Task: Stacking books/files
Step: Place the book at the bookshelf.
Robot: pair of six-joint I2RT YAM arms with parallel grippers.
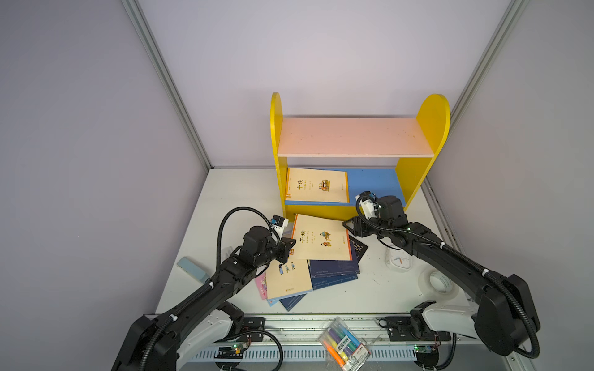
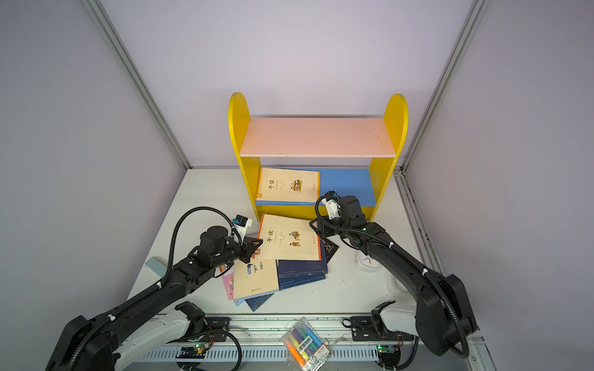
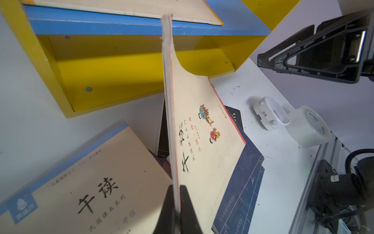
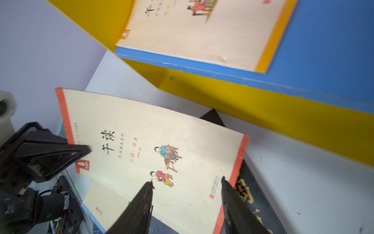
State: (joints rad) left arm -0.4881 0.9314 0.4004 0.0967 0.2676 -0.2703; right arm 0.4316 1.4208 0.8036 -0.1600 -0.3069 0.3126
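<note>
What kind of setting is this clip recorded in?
Most likely a robot lab test booth rather than a real study: plain grey wall panels in aluminium frame posts, two black robot arms mounted on a metal rail, and a yellow wooden shelf with thin paperback books staged on a white tabletop.

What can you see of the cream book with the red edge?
The red-edged cream book is a thin, bendy paperback with black characters and small figures at a table. The left gripper is shut on its spine edge and holds it tilted above the navy books. The right gripper is open by its other edge.
</note>
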